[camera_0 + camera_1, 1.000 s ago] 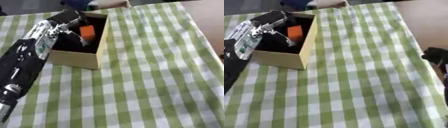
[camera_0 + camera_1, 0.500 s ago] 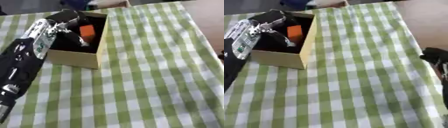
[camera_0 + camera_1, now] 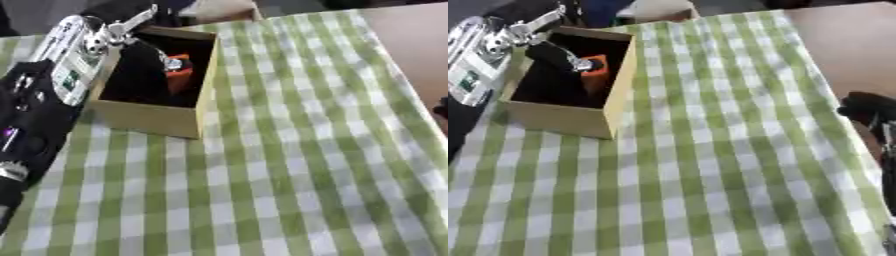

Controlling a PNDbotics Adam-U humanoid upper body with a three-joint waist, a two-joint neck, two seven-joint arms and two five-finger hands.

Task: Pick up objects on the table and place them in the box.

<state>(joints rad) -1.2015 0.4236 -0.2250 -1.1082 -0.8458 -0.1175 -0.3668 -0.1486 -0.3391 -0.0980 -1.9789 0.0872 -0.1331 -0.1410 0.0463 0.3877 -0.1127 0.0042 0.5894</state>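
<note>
Change since earlier: the left robot hand (image 3: 153, 52) has risen but still reaches into the box (image 3: 159, 116) at the upper left of the frame, and the orange thing (image 3: 181, 77) lies where it lay.
Left arm: it comes in from the lower left edge, black below and silver toward the wrist, and runs up along the box's left wall.
Left robot hand: its dark fingers dip inside the box, just beside the orange thing; whether they are clenched, released or grasping it I cannot tell, since the box's dark inside swallows them.
Task's thing: one orange block-like object, inside the box toward its right wall, with the left hand's silver fingertip at its top.
Box: tan cardboard, open at the top, dark within, standing on the counter (image 3: 289, 165) in the upper left.
Counter: covered with a green-and-white checked cloth; a bare brownish strip shows along the upper right edge.
Right robot hand (image 3: 870, 107): dark, at the right edge of the right eye view, beside the cloth's border and well apart from the box; its fingers are too indistinct to read.
</note>
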